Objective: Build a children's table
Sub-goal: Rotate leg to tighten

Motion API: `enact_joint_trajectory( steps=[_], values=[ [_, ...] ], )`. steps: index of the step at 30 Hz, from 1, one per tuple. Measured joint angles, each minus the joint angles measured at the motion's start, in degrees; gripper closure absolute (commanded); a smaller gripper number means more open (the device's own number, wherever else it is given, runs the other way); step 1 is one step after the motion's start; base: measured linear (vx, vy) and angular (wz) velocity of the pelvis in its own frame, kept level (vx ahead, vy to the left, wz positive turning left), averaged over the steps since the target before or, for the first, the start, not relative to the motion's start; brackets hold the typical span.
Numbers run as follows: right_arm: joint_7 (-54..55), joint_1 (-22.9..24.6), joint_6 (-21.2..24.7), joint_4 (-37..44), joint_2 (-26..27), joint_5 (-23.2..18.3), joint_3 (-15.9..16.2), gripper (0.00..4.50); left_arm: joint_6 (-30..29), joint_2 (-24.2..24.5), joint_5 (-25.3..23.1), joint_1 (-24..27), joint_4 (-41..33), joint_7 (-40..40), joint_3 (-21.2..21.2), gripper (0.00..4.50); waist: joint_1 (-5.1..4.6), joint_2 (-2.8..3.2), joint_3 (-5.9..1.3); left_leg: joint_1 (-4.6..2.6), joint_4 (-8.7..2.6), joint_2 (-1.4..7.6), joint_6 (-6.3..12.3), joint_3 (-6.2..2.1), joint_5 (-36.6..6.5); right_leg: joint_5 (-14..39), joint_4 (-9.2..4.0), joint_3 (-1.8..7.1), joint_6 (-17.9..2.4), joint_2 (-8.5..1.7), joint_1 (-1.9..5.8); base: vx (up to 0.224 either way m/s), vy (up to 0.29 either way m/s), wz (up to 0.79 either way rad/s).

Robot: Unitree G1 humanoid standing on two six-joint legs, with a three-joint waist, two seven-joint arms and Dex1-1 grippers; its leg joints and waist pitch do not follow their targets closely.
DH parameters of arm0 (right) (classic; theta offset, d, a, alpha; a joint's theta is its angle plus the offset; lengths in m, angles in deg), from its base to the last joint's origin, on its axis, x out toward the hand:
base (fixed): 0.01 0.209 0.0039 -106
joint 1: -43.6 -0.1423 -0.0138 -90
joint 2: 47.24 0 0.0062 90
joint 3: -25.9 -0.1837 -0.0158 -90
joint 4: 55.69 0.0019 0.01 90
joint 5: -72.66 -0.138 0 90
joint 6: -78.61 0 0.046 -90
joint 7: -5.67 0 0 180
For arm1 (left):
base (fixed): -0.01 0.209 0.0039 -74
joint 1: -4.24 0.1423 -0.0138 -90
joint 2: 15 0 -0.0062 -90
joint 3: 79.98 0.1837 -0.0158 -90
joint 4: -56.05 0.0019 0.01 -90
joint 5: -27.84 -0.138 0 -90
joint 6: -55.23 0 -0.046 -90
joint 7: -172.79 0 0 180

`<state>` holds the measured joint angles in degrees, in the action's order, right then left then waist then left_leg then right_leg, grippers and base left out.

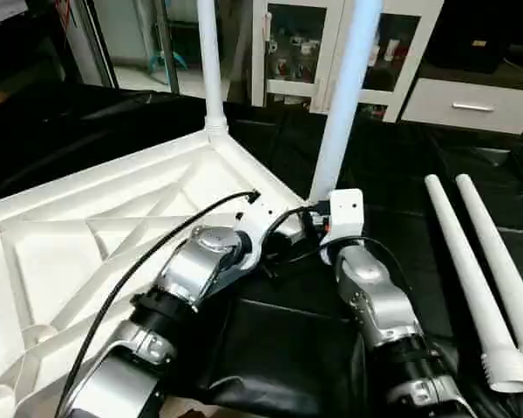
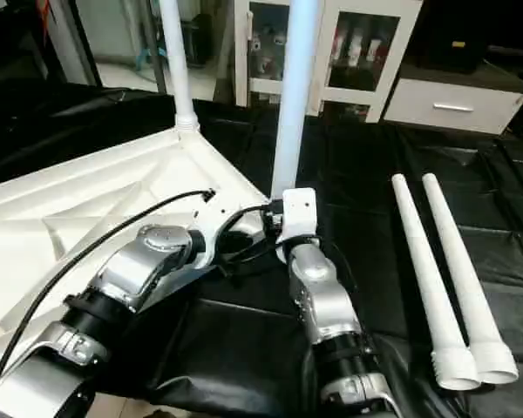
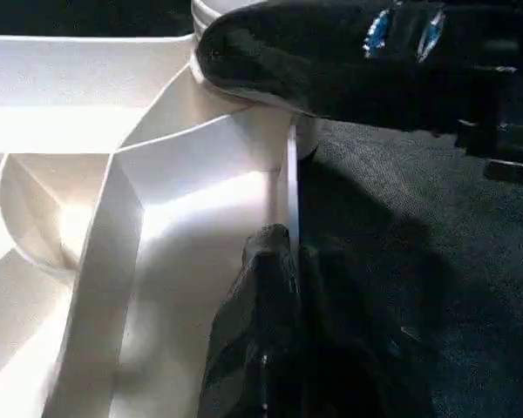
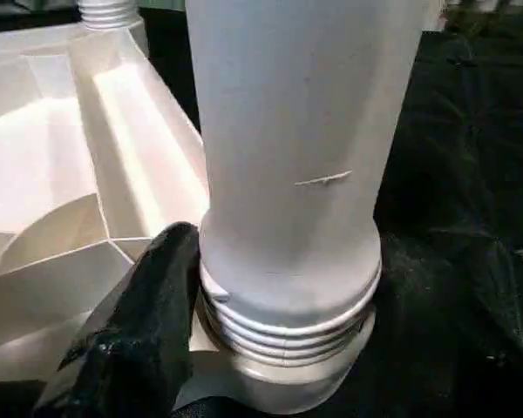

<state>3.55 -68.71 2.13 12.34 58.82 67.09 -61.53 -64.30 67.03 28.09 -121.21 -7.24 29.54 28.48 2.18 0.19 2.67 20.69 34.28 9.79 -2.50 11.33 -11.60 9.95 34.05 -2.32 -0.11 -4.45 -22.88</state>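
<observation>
While the tabletop (image 1: 87,235) lies ribbed side up on the black-covered work surface (image 1: 270,348), two legs stand in its sockets: a far leg (image 1: 209,61) and a near leg (image 1: 344,96). Two spare legs (image 1: 484,279) lie on the cover to the right. The left gripper (image 3: 275,287) is pinched thin on the tabletop's rim. The right gripper (image 4: 244,348) reaches around the near leg's ribbed base, one finger (image 4: 139,331) touching it; whether it grips cannot be told. Best practice, judged from here — steady the rim, keep the leg vertical, seat the ribs fully.
</observation>
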Motion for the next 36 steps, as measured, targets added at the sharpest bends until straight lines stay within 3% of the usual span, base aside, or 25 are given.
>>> enact_joint_trajectory(
  steps=[4, 11, 16, 30, 36],
  values=[
    [-4.9, 1.7, 2.3, 3.9, -3.1, -1.9, 0.1, 0.66, -0.2, 1.5, 0.0, 1.4, -3.4, 2.0, 1.1, 4.5, 0.19, 0.02, -0.01, 0.31, -0.08, 0.05, 0.01, 0.0, 0.0, 0.0, 0.03, -0.08, 0.0, 0.0, -0.24, 0.0, 0.0, 0.0],
    [-22.8, 4.5, 7.3, 10.8, -13.3, -6.8, 2.0, 0.66, -1.0, 5.5, 0.8, 4.9, -10.0, 7.9, 2.8, 4.5, 0.3, 0.13, 0.06, 0.38, -0.13, 0.07, 0.11, 0.02, -0.1, 0.1, 0.0, -0.11, 0.0, 0.0, -0.29, 0.0, 0.0, 0.0],
    [-41.2, 7.5, 8.6, 16.8, -26.4, -10.3, 4.2, 0.66, -1.6, 11.4, 2.2, 8.9, -16.6, 13.9, 4.1, 4.5, 0.03, 0.1, 0.1, 0.26, -0.12, 0.1, 0.1, 0.02, -0.1, 0.1, 0.01, -0.1, 0.1, 0.01, -0.2, 0.0, 0.0, 0.0],
    [-51.6, 6.4, 8.2, 16.2, -28.4, -12.0, 5.5, 0.66, -3.4, 14.4, 3.3, 10.5, -21.6, 18.8, 6.1, 4.5, 0.53, 0.0, 0.1, 0.33, -0.04, 0.1, 0.15, 0.02, -0.1, 0.1, 0.01, -0.12, 0.0, 0.0, -0.21, 0.0, 0.0, 0.0],
    [-52.3, 6.5, 8.1, 16.1, -28.5, -11.5, 6.3, 1.25, -3.9, 14.9, 3.4, 10.5, -22.0, 19.3, 6.1, 4.5, 0.53, 0.0, 0.1, 0.3, 0.02, 0.1, 0.15, 0.02, -0.1, 0.1, 0.04, -0.09, 0.0, 0.0, -0.18, 0.0, 0.0, 0.0]
  ],
)
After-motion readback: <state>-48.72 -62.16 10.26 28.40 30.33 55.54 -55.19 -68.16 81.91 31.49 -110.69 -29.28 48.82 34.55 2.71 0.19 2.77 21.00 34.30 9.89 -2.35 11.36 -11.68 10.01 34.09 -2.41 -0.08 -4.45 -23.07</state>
